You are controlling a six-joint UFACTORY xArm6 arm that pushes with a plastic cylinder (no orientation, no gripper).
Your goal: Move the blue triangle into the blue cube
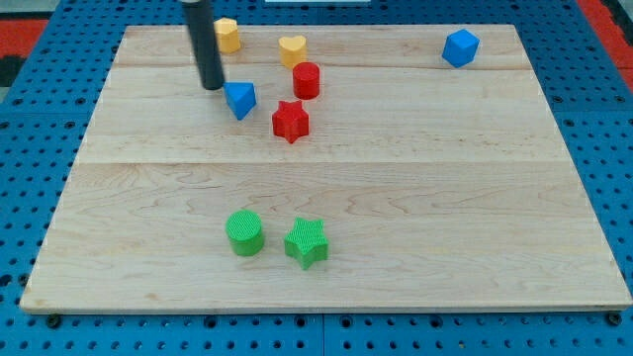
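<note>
Barely any of the task can be judged done: the blue triangle [240,99] is seen well apart from the blue cube [460,47], far toward the view's left of it and a little lower, with the red cylinder [307,79] and red star [290,121] just right of the triangle. No jaws are carried by this arm, so none can be reported; my tip [212,86] is placed just left of the triangle, and the whole push across to the cube is left.

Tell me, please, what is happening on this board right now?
A robot arm's dark rod is working over a wooden board. My tip sits just to the view's left of the blue triangle, close to it or touching. The blue cube lies far off at the view's upper right, so the triangle has yet to reach it. A red cylinder and red star stand just right of the triangle.
</note>
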